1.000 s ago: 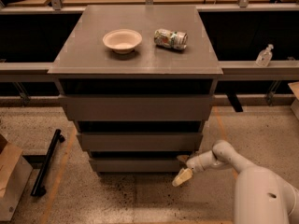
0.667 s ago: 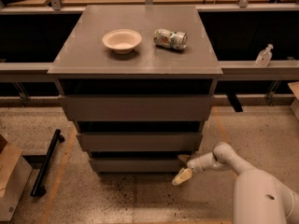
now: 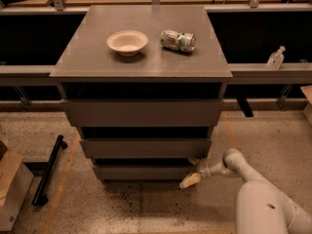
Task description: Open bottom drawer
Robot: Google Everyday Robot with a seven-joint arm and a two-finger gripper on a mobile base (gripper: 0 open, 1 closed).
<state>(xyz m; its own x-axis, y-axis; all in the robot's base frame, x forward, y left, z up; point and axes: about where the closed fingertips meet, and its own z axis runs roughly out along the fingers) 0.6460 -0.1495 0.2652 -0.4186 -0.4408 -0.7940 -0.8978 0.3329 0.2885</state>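
The bottom drawer (image 3: 144, 172) is the lowest and narrowest of three grey-brown flat fronts in the cabinet, just above the floor. The middle drawer front (image 3: 145, 147) and the wide top drawer front (image 3: 143, 112) sit above it. My white arm comes in from the lower right. My gripper (image 3: 193, 172) is at the bottom drawer's right end, with one cream fingertip (image 3: 189, 180) below the front's lower right corner and the other near the dark gap above the front.
On the cabinet top (image 3: 87, 52) lie a cream bowl (image 3: 127, 42) and a crushed can (image 3: 178, 40) on its side. A black bar (image 3: 48, 169) and a cardboard box (image 3: 9, 184) lie on the floor at left. A clear bottle (image 3: 275, 58) stands on the right ledge.
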